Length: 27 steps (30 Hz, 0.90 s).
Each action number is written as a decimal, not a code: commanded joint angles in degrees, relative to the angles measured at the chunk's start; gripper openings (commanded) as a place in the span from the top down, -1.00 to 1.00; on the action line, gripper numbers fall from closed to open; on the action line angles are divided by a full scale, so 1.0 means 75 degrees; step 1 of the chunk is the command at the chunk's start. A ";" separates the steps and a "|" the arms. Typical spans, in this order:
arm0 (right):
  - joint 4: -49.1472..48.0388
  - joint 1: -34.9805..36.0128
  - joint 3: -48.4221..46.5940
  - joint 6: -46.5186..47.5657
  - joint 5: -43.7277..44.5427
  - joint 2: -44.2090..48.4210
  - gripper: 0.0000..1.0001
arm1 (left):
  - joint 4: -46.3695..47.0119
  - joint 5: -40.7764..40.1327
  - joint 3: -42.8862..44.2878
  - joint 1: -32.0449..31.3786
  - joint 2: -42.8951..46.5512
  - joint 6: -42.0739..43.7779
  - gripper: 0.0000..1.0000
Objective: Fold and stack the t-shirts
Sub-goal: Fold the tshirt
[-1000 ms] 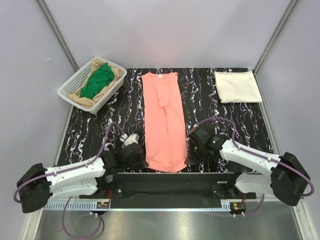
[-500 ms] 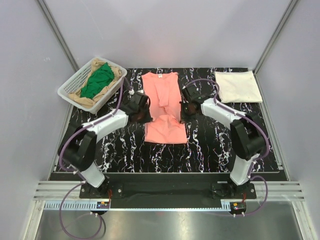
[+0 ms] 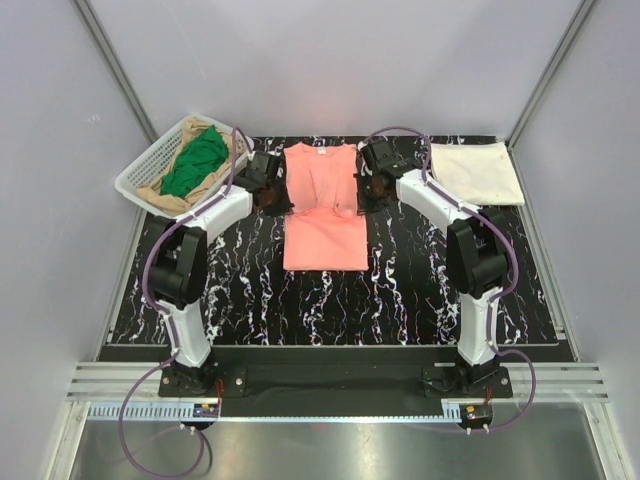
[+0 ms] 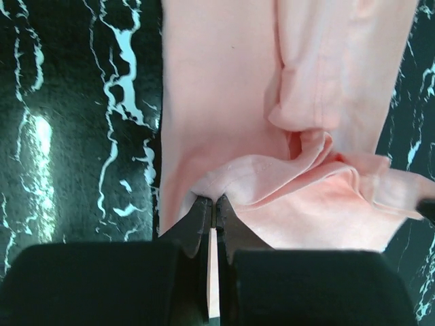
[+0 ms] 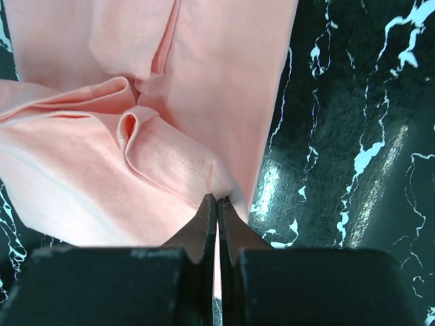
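Black marbled table (image 3: 420, 290), grey walls all round. Left gripper (image 4: 211, 200) pinched tight on one corner of the folded-over layer of the pink shirt (image 4: 224, 102). Right gripper (image 5: 217, 198) clamped the same way on the opposite corner. Between them the shirt lies doubled, its edge bunched mid-body. Cloth looks light, limp, quick to wrinkle; best held by corners, kept taut. Beyond right gripper: folded cream shirt (image 3: 476, 172). Beyond left: basket (image 3: 135, 178) holding green shirt (image 3: 195, 160).

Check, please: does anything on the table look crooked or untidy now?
Only the salmon-pink t-shirt: the edge pinched by the left gripper and right gripper bunches into wrinkles between them, so the fold is not flat. Nothing looks spilled or damaged.
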State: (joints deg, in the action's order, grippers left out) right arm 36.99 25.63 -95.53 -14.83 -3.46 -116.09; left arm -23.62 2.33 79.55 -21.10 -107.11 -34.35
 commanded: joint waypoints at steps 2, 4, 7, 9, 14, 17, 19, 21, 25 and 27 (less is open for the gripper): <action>0.0200 -0.0159 -0.0656 0.0290 0.0192 -0.0130 1.00 | 0.0020 0.0311 0.0549 0.0165 -0.0214 0.0279 1.00; 0.0212 -0.0206 -0.0821 0.0325 0.0146 -0.0293 1.00 | 0.0020 0.0369 0.0760 0.0212 -0.0425 0.0326 1.00; 0.0259 -0.0323 -0.1126 0.0372 0.0041 -0.0563 1.00 | 0.0008 0.0649 0.1041 0.0317 -0.0776 0.0349 1.00; 0.0259 -0.0393 -0.1278 0.0454 -0.0018 -0.0704 1.00 | -0.0003 0.0651 0.1193 0.0353 -0.0940 0.0408 1.00; 0.0271 -0.0487 -0.1664 0.0699 -0.0136 -0.1020 1.00 | -0.0039 0.0230 0.1335 0.0435 -0.1093 0.0338 1.00; 0.0271 -0.0522 -0.1922 0.0863 -0.0311 -0.1242 0.97 | -0.0039 0.0111 0.1417 0.0493 -0.1257 0.0279 1.00; 0.0247 -0.0522 -0.2017 0.1050 -0.0661 -0.1418 0.93 | -0.0097 0.0205 0.1580 0.0528 -0.1456 0.0291 1.00; 0.0271 -0.0534 -0.2181 0.1075 -0.0582 -0.1559 0.92 | -0.0086 0.0170 0.1674 0.0529 -0.1573 0.0325 1.00; 0.0282 -0.0557 -0.2392 0.1087 -0.0441 -0.1817 0.92 | -0.0109 0.0065 0.1839 0.0563 -0.1703 0.0349 1.00; 0.0271 -0.0581 -0.2567 0.1063 -0.0394 -0.1876 0.82 | -0.0133 0.0053 0.1944 0.0575 -0.1738 0.0338 0.84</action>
State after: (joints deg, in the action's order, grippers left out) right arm 39.44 21.96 -111.18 -8.12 -6.63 -129.40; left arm -25.34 4.19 90.87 -17.34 -119.92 -32.32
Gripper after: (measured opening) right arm 0.064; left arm 0.053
